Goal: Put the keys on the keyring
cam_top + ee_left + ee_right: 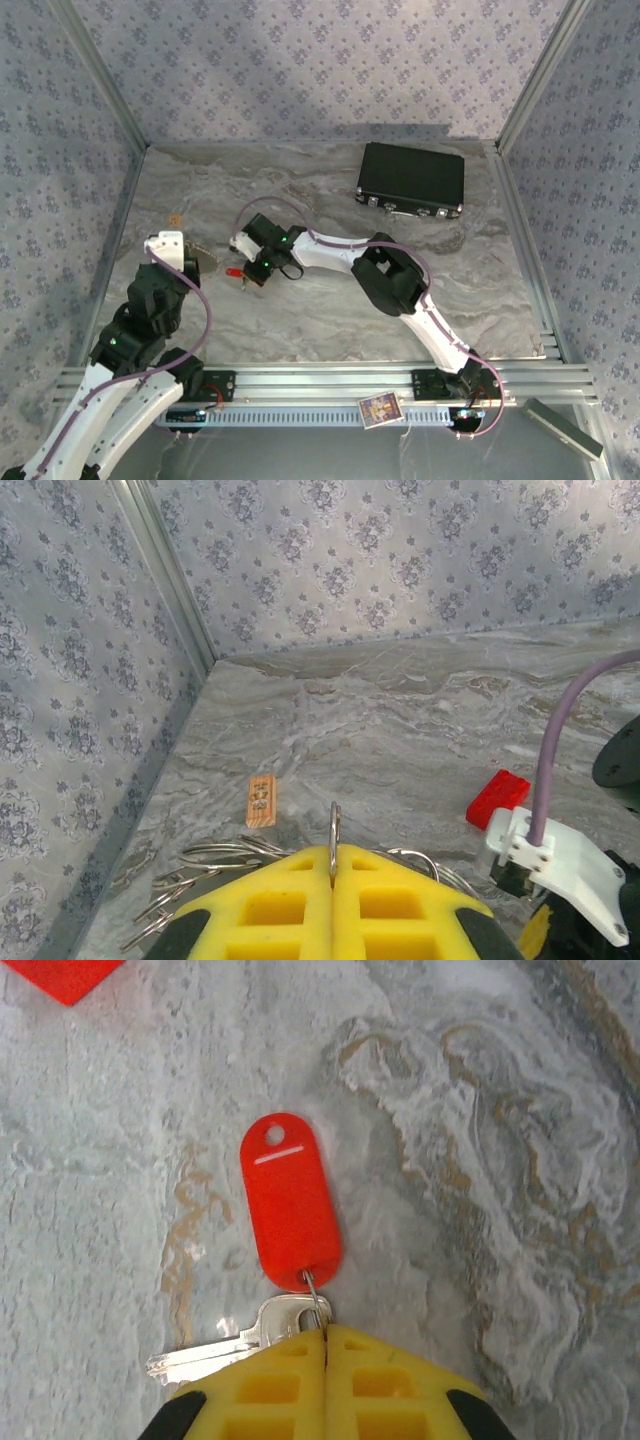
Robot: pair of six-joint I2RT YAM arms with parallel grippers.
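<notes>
In the left wrist view my left gripper (333, 868) is shut on a thin silvery keyring (334, 830) that stands upright, edge-on, between the yellow pads. Several more rings (205, 862) hang close under it. My right gripper (325, 1340) is shut on the small wire loop of the red key: a silver key (225, 1348) with a red plastic tag (290, 1200) lying flat on the marble. From above, the left gripper (196, 254) and right gripper (250, 277) sit close together at the table's left-centre. The green key is out of view.
A plain red block (497, 798) lies just ahead of the right arm's white wrist part (555, 865). A small wooden piece (261, 801) lies beyond the rings. A black box (411, 180) stands at the back right. Patterned walls enclose the marble table (330, 320).
</notes>
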